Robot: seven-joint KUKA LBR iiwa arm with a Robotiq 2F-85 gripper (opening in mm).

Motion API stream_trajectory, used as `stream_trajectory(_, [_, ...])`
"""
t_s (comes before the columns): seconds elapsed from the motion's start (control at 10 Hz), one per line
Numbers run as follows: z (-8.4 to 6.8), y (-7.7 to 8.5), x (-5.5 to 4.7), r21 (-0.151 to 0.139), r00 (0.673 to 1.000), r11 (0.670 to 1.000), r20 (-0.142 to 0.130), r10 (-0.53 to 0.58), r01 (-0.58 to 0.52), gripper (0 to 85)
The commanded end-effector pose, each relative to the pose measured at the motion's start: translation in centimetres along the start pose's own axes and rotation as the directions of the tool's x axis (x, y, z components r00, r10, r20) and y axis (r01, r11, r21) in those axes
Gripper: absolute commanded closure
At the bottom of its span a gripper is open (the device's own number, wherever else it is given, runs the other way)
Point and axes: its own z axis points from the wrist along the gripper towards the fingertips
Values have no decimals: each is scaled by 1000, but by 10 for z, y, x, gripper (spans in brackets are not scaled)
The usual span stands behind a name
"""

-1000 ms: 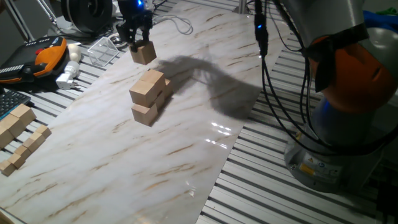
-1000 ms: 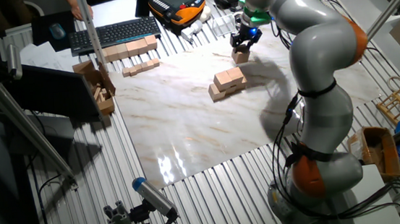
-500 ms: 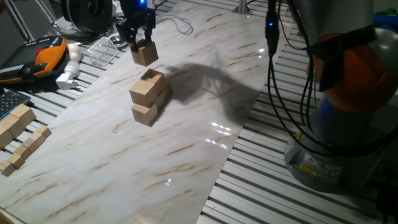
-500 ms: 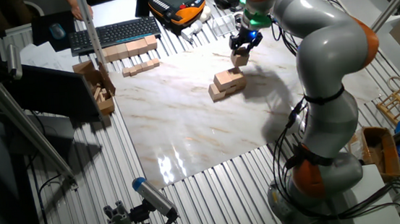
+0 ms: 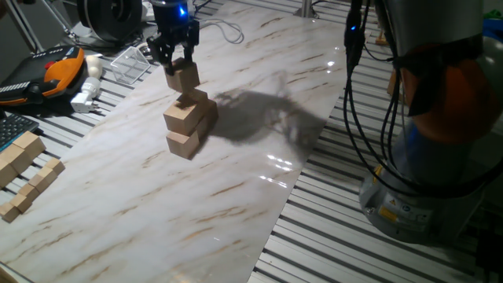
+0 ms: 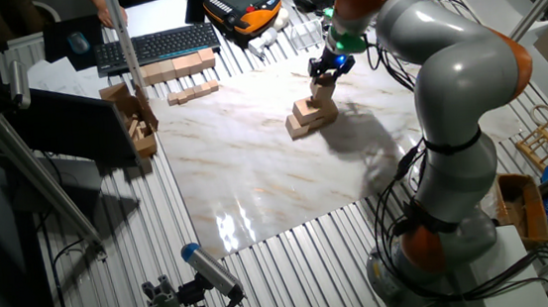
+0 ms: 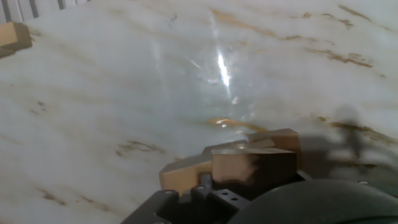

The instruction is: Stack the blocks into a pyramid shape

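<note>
— While the held block (image 5: 182, 76) hung just above the stack (image 5: 187, 124), where exactly was it?

— It was between the two fingers of the hand (image 5: 176, 56), which were closed on its upper part. Its bottom face was very near the top block of the stack; I could not tell if they touched. In the other fixed view the same block (image 6: 324, 87) sat right over the stack (image 6: 310, 116), under the hand (image 6: 328, 68).

— And how was the stack built?

— It had lower blocks and upper blocks, all plain tan wood, standing on the marble-patterned worktop (image 5: 220, 196). How many were in each layer I could not count for sure. In the hand view the held block (image 7: 252, 165) was close to the camera, with other blocks (image 7: 186, 174) partly hidden under it.

— What lay around?

— At the left edge, smaller pale wooden pieces (image 5: 27, 169) were in rows, well apart from the stack. Behind them was a keyboard (image 6: 150, 47) and an orange and black pendant (image 5: 51, 69). The arm (image 6: 447, 89) bent over the worktop, and its shadow (image 5: 259, 118) fell just beside the stack.
</note>
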Motion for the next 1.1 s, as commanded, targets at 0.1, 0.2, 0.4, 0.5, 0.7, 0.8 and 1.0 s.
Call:
stream_trajectory(0.1, [2, 2, 3, -11, 1000, 1000, 4, -28, 28, 850])
stream_trajectory(0.2, [4, 4, 4, -4, 999, 999, 9, -42, 42, 850])
stream_trajectory(0.4, [10, 8, 10, 12, 999, 999, 22, -39, 39, 850])
stream_trajectory(0.5, [13, 11, 14, 26, 999, 999, 29, -40, 40, 850])
stream_trajectory(0.7, [15, 11, 13, 64, 997, 995, 9, -71, 71, 850])
stream_trajectory(0.8, [19, 12, 12, 76, 997, 994, 2, -83, 83, 850])
stream_trajectory(1.0, [25, 14, 13, 81, 995, 992, -8, -97, 97, 850])
